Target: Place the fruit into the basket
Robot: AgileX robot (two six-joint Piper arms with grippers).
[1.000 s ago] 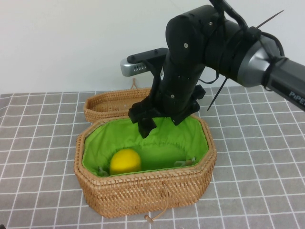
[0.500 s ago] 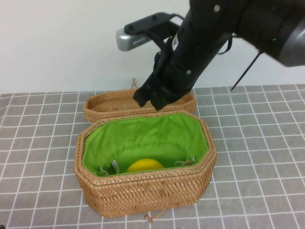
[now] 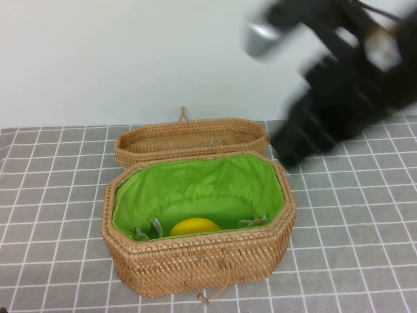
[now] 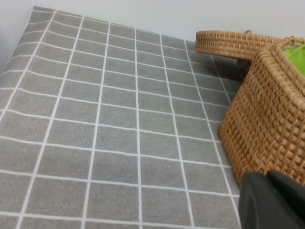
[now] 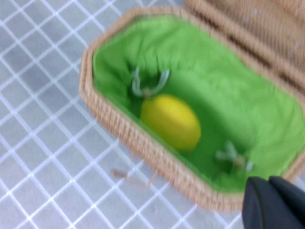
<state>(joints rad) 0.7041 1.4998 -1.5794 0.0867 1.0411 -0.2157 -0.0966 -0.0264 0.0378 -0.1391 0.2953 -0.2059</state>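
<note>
Right end effector (image 3: 293,147) is up in the air beyond the far right corner of the basket (image 3: 195,261), a dark smear on my high feed — I can't tell how its jaws stand. Below it and toward my side, the fruit (image 3: 194,226) lies on the green lining at the bottom of the basket, close to the near wall, apart from any finger. On my right wrist feed the fruit (image 5: 170,122) lies between two small drawstring tassels, with a dark finger (image 5: 274,202) at the frame's corner. Lid (image 3: 190,139) lies just behind the basket, touching its back rim, level with the right end effector but lower. Left end effector (image 4: 271,200) hangs low well away from the basket, out past the near left corner of my high feed, over the grey checked worktop (image 4: 114,124) — jaws out of sight, can't tell.
</note>
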